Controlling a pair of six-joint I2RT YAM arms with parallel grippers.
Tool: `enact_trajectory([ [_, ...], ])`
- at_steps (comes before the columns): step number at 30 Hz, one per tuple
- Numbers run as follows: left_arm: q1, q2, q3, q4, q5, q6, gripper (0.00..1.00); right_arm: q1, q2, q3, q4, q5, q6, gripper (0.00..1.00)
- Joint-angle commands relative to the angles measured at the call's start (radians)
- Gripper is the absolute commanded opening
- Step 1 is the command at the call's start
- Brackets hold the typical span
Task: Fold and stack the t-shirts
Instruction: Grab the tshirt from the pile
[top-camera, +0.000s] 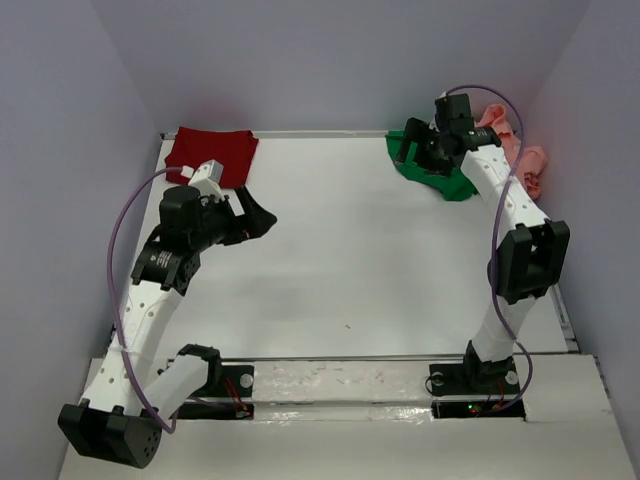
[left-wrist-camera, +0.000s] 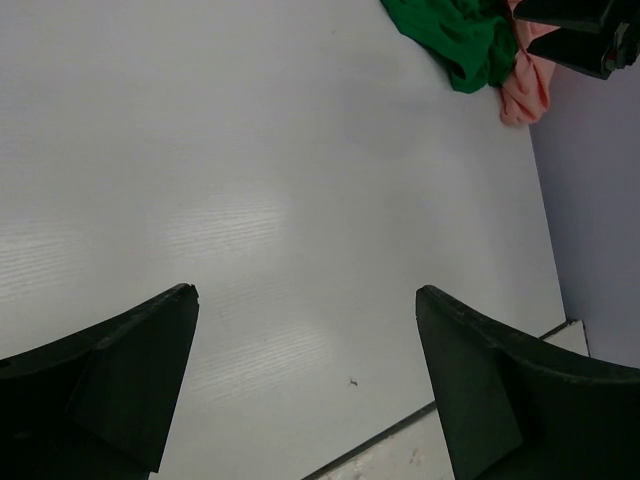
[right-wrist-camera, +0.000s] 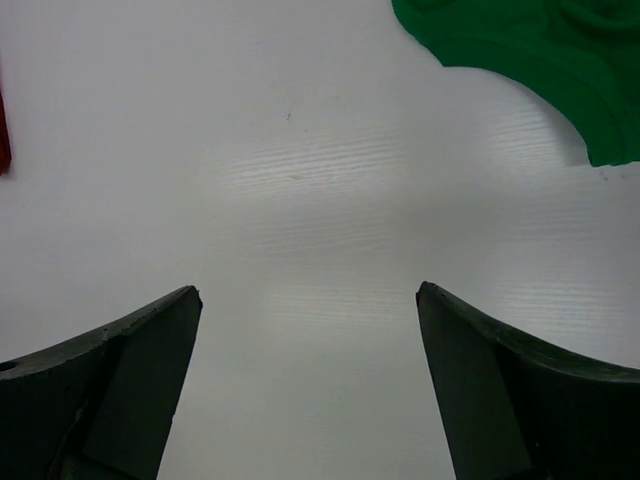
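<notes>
A dark red t-shirt (top-camera: 212, 155) lies folded flat at the table's back left corner. The bright green t-shirt (top-camera: 440, 178) is crumpled at the back right, and the salmon pink t-shirt (top-camera: 522, 158) is bunched in the far right corner beside it. My left gripper (top-camera: 266, 218) hovers open just in front of the red shirt, with nothing between its fingers (left-wrist-camera: 160, 350). My right gripper (top-camera: 408, 148) is open and empty over the green shirt's left edge. In the right wrist view the green cloth (right-wrist-camera: 540, 55) lies beyond the fingertips. The left wrist view shows green (left-wrist-camera: 455, 30) and pink (left-wrist-camera: 528, 88) far off.
The white table (top-camera: 350, 260) is boxed in by pale walls at the left, back and right. A metal rail (top-camera: 350, 357) runs along its near edge above the arm bases. A small dark speck (top-camera: 347, 326) marks the tabletop.
</notes>
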Motion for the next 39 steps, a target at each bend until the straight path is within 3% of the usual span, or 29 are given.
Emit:
enact_trajectory([
  [1, -0.023, 0.027, 0.074, 0.034, 0.003, 0.054, 0.99, 0.006, 0.023, 0.057, -0.008, 0.145, -0.022, 0.95],
  [5, -0.024, 0.089, 0.124, -0.053, -0.119, 0.065, 0.99, -0.038, 0.075, 0.072, -0.003, 0.098, -0.042, 0.94],
  [7, -0.022, 0.125, 0.137, -0.073, -0.124, 0.074, 0.99, -0.069, 0.104, 0.072, 0.000, 0.012, -0.001, 0.94],
  [13, -0.020, 0.182, 0.157, -0.092, -0.118, 0.094, 0.99, -0.135, 0.281, 0.171, -0.015, -0.052, 0.037, 0.92],
  [19, -0.022, 0.192, 0.155, -0.072, -0.101, 0.101, 0.99, -0.145, 0.486, 0.441, -0.092, -0.019, 0.020, 0.84],
  [22, -0.022, 0.191, 0.157, -0.076, -0.104, 0.102, 0.99, -0.145, 0.527, 0.498, -0.104, 0.006, 0.022, 0.83],
  [39, -0.022, 0.185, 0.141, -0.079, -0.084, 0.094, 0.99, -0.145, 0.612, 0.492, -0.072, 0.247, -0.090, 0.88],
])
